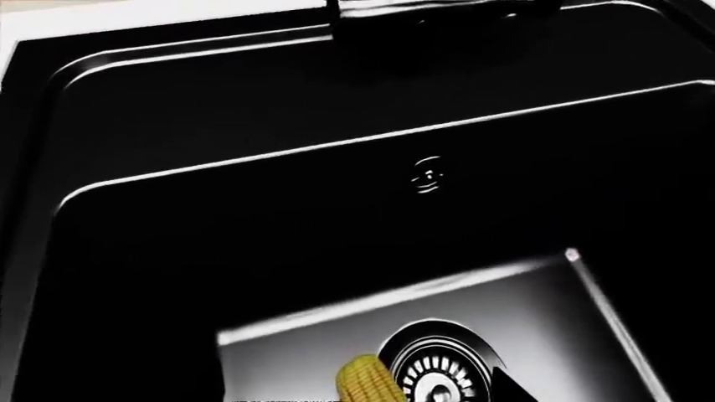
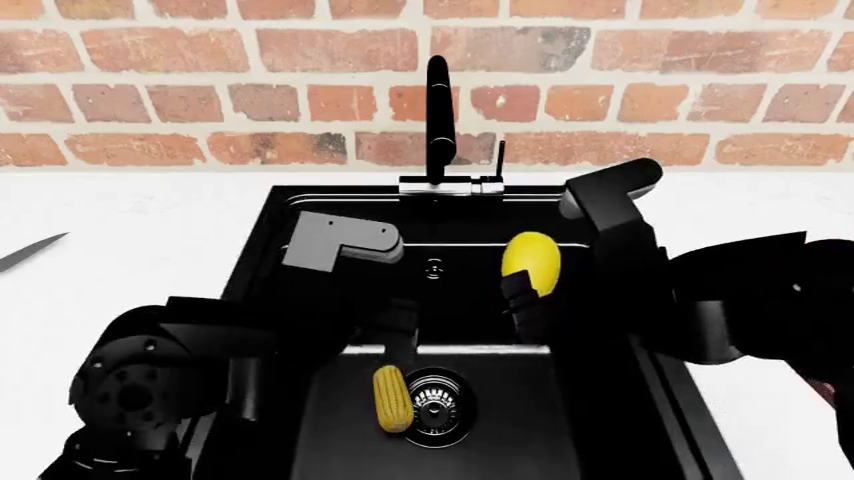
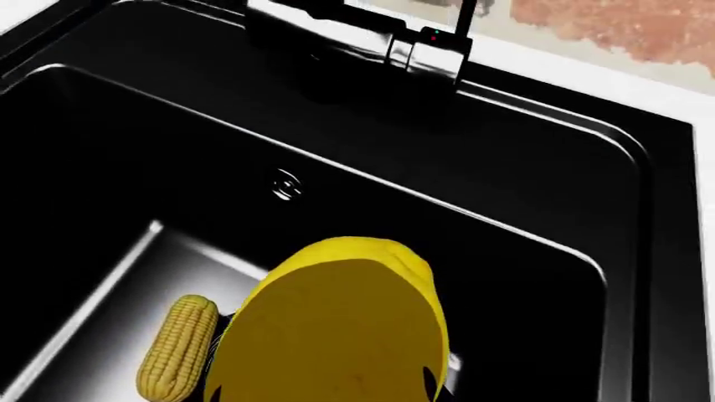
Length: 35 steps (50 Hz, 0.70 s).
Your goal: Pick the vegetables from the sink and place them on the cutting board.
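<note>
On the sink [image 2: 607, 420] floor, just beside the round drain [image 2: 435, 396] on the robot's left, lies the corn [image 2: 390, 398] — its long axis running roughly front to back, away from the robot toward the faucet [image 2: 437, 115]. Above the drain and farther back, the right gripper [image 2: 523, 293] holds the lemon [image 2: 531, 263] clamped between its jaws, the oval standing nearly upright; the right arm reaches in from the sink's right rim, elbow bent. The left gripper [image 2: 396, 338] hangs over the basin's left side — whether its jaws are apart, I cannot tell.
</note>
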{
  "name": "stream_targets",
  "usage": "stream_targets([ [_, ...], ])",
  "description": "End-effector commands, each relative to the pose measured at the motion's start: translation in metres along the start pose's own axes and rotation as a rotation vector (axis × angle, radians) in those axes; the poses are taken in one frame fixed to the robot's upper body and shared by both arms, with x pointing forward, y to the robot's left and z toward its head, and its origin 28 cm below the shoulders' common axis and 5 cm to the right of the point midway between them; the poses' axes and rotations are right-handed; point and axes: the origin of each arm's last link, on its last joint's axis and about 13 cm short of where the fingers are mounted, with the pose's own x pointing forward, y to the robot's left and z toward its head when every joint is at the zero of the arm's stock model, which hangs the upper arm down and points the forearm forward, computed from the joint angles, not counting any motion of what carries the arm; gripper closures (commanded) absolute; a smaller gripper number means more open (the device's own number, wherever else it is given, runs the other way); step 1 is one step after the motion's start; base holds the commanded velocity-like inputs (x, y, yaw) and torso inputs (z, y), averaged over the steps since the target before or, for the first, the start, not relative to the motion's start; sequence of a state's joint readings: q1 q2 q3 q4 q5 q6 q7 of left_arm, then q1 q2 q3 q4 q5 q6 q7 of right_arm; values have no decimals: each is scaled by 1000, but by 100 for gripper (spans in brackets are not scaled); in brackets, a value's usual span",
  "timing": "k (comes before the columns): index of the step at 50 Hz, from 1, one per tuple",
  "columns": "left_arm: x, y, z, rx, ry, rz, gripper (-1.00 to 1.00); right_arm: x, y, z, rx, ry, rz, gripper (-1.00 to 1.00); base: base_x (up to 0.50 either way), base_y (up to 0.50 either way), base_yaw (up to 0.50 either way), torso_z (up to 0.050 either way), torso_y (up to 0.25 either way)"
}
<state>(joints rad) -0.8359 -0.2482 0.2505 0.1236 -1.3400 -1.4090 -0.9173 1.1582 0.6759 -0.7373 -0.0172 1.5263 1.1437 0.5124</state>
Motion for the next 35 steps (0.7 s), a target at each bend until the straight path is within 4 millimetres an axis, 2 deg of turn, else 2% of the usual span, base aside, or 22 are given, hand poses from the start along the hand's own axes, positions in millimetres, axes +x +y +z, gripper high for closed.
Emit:
stream_targets([
  [1, 20, -1, -3, -29, 45, 32, -100, -9, 1, 3, -15, -35, 2, 100, 0, 0, 0, 0, 0],
  [9, 28, -3, -10, -18, 72, 49, -100, -8, 1, 2, -11, -38, 8, 100, 0, 0, 0, 0, 0],
  [15, 41, -3, -14, -30, 99, 59, -100, -6, 1, 0, -4, -38, 12, 100, 0, 0, 0, 0, 0],
  [28, 75, -4, -39, -13, 224, 26, -100, 0, 1, -1, 7, -40, 27, 100, 0, 0, 0, 0, 0],
  [35, 84, -6, -51, -13, 265, 14, -100, 2, 0, -3, 15, -40, 31, 100, 0, 0, 0, 0, 0],
])
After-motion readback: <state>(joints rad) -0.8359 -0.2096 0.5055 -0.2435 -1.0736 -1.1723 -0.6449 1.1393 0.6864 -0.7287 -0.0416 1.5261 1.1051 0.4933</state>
